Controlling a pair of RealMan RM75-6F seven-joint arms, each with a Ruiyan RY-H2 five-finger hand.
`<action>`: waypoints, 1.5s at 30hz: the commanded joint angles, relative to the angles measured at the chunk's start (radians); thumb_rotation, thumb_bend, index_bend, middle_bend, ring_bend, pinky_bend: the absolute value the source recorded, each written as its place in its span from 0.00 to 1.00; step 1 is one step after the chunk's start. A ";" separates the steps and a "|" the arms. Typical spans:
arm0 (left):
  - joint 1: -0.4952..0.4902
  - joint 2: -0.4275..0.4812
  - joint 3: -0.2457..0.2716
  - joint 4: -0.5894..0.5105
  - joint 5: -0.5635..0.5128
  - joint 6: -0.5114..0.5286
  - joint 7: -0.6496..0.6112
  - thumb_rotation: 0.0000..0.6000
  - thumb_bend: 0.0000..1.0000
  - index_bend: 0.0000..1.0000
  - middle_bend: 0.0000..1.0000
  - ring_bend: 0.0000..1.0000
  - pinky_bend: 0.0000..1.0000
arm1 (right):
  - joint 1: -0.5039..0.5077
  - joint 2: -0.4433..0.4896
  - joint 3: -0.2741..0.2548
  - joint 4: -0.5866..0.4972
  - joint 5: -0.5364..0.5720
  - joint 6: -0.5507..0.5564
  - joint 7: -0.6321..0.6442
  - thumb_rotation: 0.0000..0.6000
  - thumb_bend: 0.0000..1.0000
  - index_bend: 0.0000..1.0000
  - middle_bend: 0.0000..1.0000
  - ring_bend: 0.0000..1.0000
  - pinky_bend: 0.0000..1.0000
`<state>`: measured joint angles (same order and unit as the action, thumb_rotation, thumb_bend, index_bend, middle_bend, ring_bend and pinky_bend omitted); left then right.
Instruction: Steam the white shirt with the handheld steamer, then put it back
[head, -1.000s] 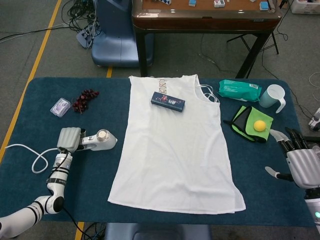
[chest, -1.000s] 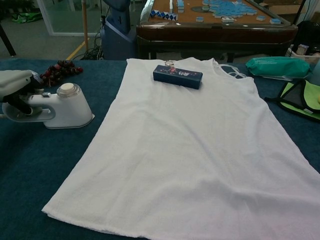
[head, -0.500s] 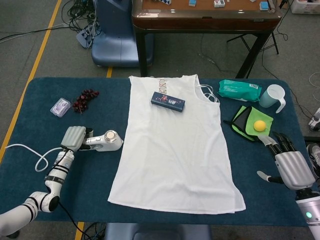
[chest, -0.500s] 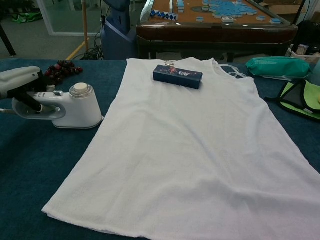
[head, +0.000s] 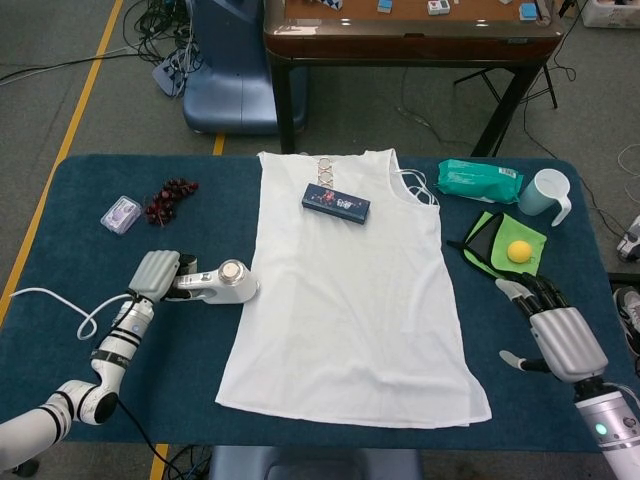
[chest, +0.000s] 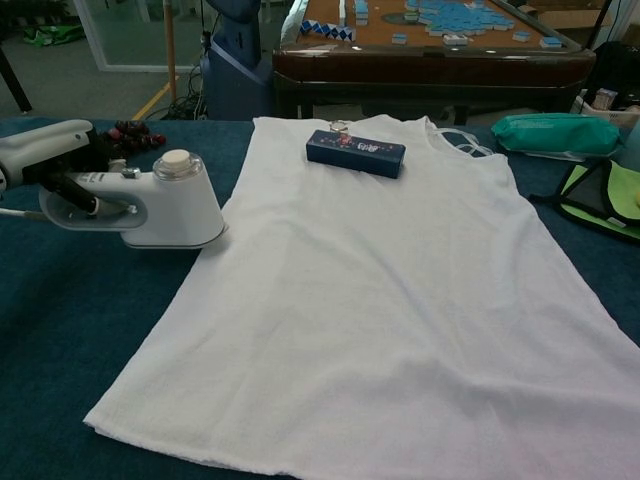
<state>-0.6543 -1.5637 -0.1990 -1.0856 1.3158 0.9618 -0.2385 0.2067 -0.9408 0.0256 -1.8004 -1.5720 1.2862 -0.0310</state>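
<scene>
**White steamer at the shirt's left edge, in your left hand**

White plastic is what your left hand (head: 157, 275) grips in the head view: its fingers are wrapped around the handle of the handheld steamer (head: 222, 284), left of centre, nose touching the left edge of the white shirt (head: 348, 290). The shirt lies flat and sleeveless down the middle of the dark blue table (head: 60, 220). Your right hand (head: 553, 327), lower right, holds nothing, fingers spread apart above the cloth. A dark blue box (head: 336, 203) rests on the shirt's upper part; its print is too small to read. A green packet (head: 478, 180) sits upper right.

In the chest view, your left hand (chest: 45, 150) at the left edge closes on the steamer (chest: 165, 200) handle; the smooth, rounded body with a round cap on top meets the shirt (chest: 400, 290) hem side. The shirt's weave looks finely textured. The box (chest: 355, 152) lettering stays illegible.
</scene>
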 joint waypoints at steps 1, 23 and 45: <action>-0.003 0.008 -0.002 -0.040 0.004 0.009 0.007 1.00 0.21 0.70 0.79 0.65 0.67 | 0.027 -0.031 -0.012 0.010 -0.023 -0.040 -0.008 1.00 0.14 0.08 0.17 0.01 0.00; -0.066 -0.035 -0.028 -0.203 -0.027 0.021 0.185 1.00 0.21 0.70 0.79 0.65 0.67 | 0.232 -0.328 -0.063 0.143 -0.059 -0.351 -0.030 1.00 0.73 0.08 0.12 0.01 0.00; -0.105 -0.110 -0.040 -0.147 -0.108 -0.033 0.228 1.00 0.21 0.70 0.79 0.65 0.67 | 0.259 -0.412 -0.143 0.245 -0.078 -0.362 0.097 0.85 0.48 0.08 0.12 0.01 0.00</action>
<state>-0.7589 -1.6735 -0.2398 -1.2331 1.2089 0.9297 -0.0109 0.4649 -1.3513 -0.1158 -1.5566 -1.6503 0.9238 0.0643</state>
